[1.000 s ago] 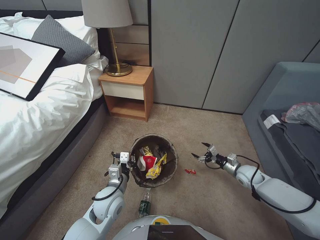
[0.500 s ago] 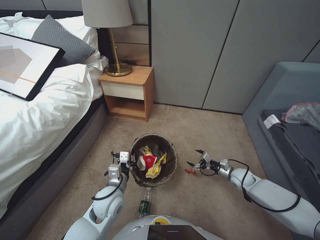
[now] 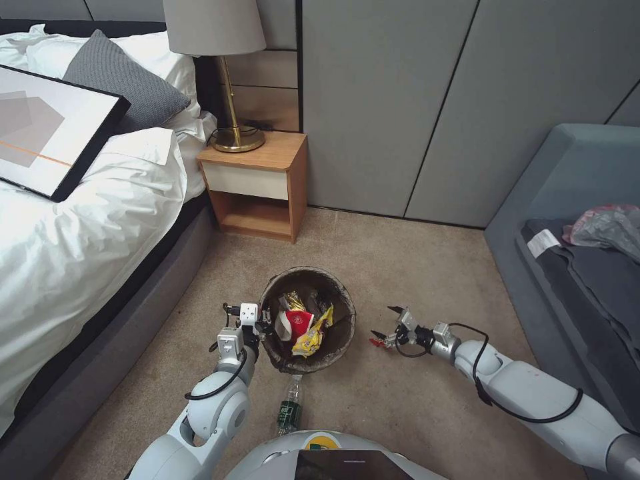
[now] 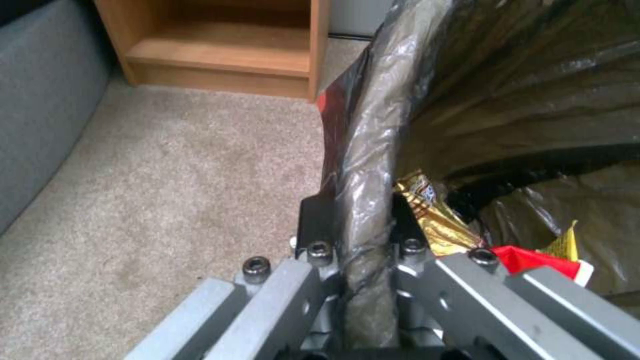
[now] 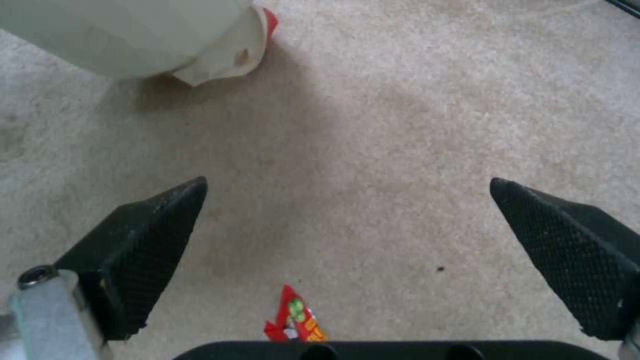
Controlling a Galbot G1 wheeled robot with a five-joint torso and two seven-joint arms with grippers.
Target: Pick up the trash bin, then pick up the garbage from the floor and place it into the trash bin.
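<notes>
My left pincer (image 4: 353,250) clamps the trash bin (image 3: 343,333) rim; my right pincer (image 5: 347,260), spread apart, straddles the red wrapper (image 5: 293,322) on open carpet (image 3: 413,267).

head: high, angled down at beige carpet floor (image 3: 413,267), wide | left wrist: close along rim of round white bin with dark bag liner (image 4: 363,165), shared with head, frame centre (image 3: 308,320) | right wrist: close, facing down at carpet (image 5: 373,130)

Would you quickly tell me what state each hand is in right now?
Left hand: closed on the trash bin's bag-lined rim.
Right hand: open, empty, low over the red wrapper on the carpet.
</notes>
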